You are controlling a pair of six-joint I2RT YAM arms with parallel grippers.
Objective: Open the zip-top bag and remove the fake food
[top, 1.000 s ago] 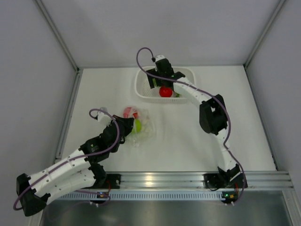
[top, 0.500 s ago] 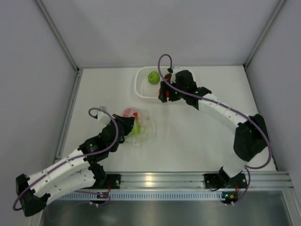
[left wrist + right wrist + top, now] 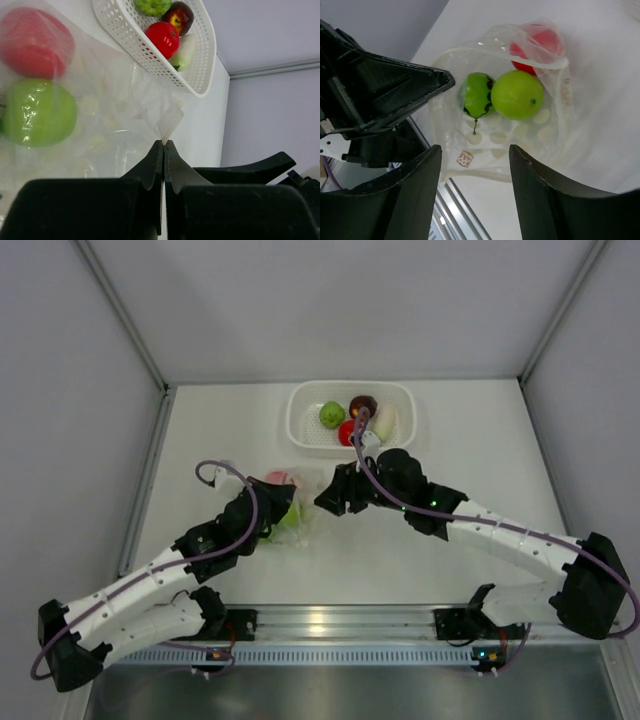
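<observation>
Right gripper (image 3: 475,152), jaws parted and empty, we found beside the zip-top bag (image 3: 542,137), which lay toward the table's (image 3: 480,460) left edge, left gripper (image 3: 163,146) clamped on its film.

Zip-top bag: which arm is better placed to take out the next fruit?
Right. The right gripper is open over the mouth of the zip-top bag, facing the green ball; the left gripper is shut on the bag's edge.

— Colours on the zip-top bag (image 3: 492,145)?
— Clear plastic, pale round spots. Inside, fake food (image 3: 517,95): bright green ball, red piece, smaller green one marked black.
— And the basket (image 3: 125,35)?
— White, perforated all over. In it: green, glossy red, dark maroon with a yellow patch, white.
</observation>
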